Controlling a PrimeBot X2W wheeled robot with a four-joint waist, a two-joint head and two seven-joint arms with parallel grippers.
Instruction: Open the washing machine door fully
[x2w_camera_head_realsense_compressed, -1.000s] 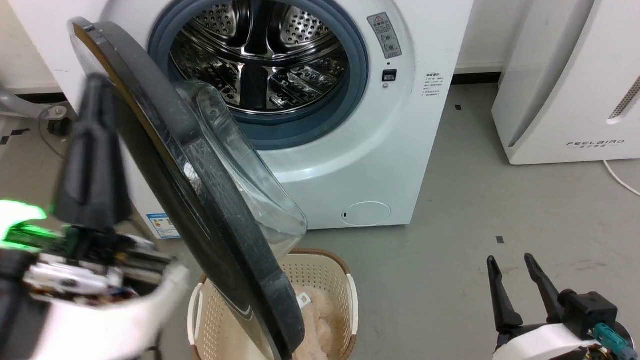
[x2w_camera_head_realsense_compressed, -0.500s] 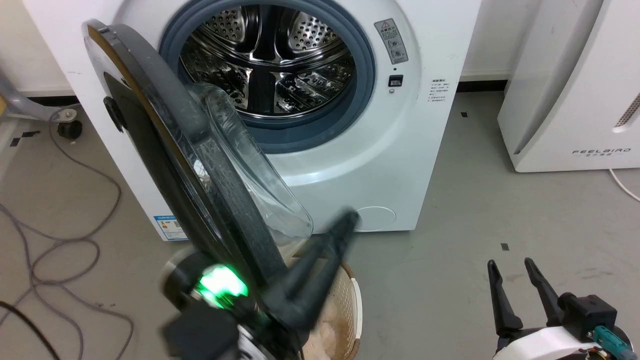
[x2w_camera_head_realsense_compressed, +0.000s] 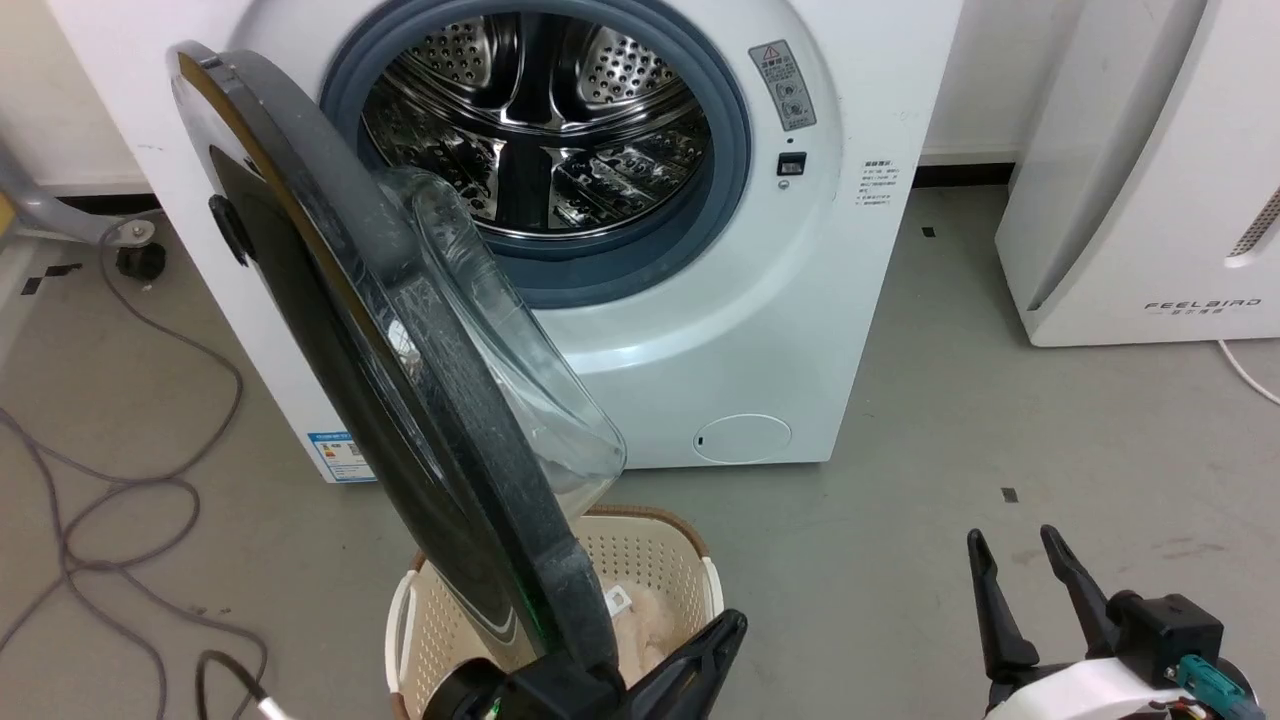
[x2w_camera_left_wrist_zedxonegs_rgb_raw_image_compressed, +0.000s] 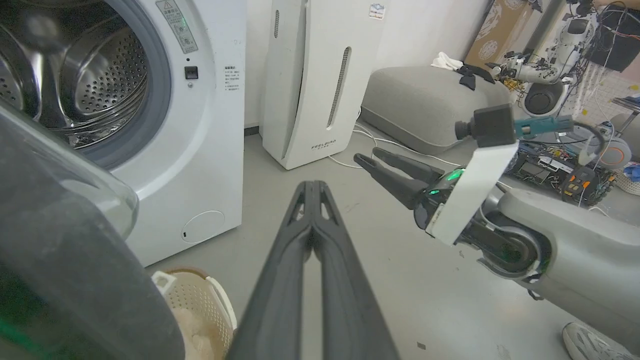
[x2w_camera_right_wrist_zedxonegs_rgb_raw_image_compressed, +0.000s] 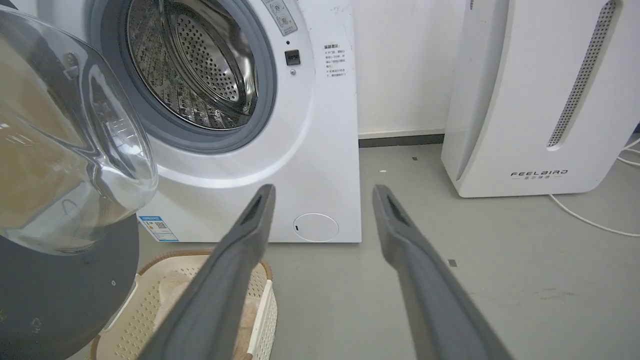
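Status: glossy black round washing machine door (x2w_camera_head_realsense_compressed: 330, 330) is about half open, left of the drum of the white front-loading washing machine (x2w_camera_head_realsense_compressed: 760, 330). My left hand (x2w_camera_left_wrist_zedxonegs_rgb_raw_image_compressed: 312, 186) is pinched closed just right of its near rim; right hand (x2w_camera_head_realsense_compressed: 1012, 545) is spread wide, empty. I'd push the grey inner rim (x2w_camera_head_realsense_compressed: 470, 440) leftward, not the glass (x2w_camera_head_realsense_compressed: 500, 370). The white tower unit (x2w_camera_head_realsense_compressed: 1130, 200) reads "FEELBIRD"; stickers (x2w_camera_head_realsense_compressed: 785, 85) are illegible.

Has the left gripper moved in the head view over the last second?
Yes. Half a second ago its tip was level with the round service cap; now the left gripper sits well below it, down by the laundry basket.
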